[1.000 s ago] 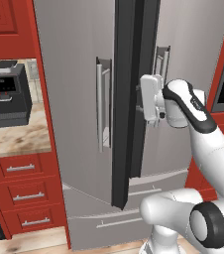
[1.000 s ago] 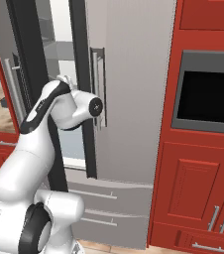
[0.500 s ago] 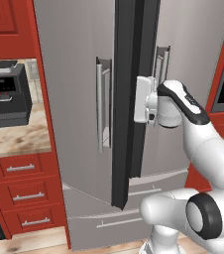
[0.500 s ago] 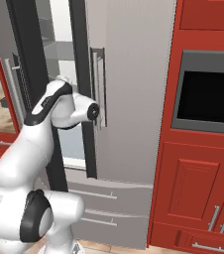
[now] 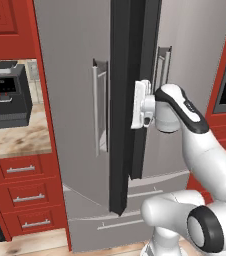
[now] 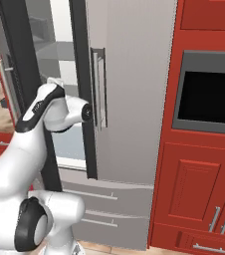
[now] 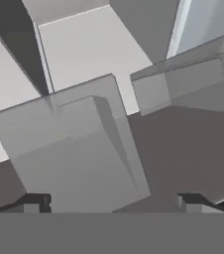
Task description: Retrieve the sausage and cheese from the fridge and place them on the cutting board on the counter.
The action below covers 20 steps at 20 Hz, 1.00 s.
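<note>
While the fridge (image 5: 80,40) stands with its left door swung out, that door's dark edge runs down the middle of the left base view, and the white arm reaches in from the lower right to put the hand (image 5: 139,104) right at that edge, at mid height of the frame. From the right base view the gap between the doors sits at the upper left, grey shelves (image 6: 59,50) showing inside, and the arm's wrist sits just left of the right door's vertical bar handle (image 6: 96,89). Through the hand view the two dark fingertips (image 7: 34,202) sit far apart at the bottom corners, so the hand is spread wide with nothing between them, and ahead of them lie pale grey boxy bins (image 7: 74,149) on the fridge's inner walls. Over at the left edge of the left base view, a black coffee machine (image 5: 7,95) stands on the marbled surface (image 5: 15,142) above red drawers (image 5: 22,192). Sausage and cheese cannot be made out.
</note>
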Available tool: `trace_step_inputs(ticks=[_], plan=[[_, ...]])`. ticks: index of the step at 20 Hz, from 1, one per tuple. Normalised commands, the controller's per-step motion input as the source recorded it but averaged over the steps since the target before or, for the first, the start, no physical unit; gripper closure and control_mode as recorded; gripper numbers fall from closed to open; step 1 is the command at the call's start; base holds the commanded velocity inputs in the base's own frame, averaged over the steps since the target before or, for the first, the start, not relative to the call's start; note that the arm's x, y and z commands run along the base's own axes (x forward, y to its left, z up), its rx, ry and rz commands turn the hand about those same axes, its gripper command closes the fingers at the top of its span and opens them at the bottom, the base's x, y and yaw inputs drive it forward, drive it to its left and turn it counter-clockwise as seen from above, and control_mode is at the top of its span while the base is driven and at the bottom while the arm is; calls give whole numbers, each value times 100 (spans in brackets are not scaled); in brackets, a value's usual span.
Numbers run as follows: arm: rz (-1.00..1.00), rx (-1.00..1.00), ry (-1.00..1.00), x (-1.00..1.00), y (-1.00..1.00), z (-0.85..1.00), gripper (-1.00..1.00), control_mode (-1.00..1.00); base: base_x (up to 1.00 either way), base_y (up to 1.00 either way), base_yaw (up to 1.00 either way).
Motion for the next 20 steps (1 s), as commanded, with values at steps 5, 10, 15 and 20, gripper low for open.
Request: trace_step_inputs(ticks=[5,10,15,20], plan=[[17,9,15,-60,48,3,-100,-100,0,0,0],[14,0,2,-71,65,-1,-100,-100,0,0,0],[10,-4,0,-63,77,-10,-100,-100,0,0,0],[4,-11,-2,-34,82,-8,-100,-100,0,0,0]])
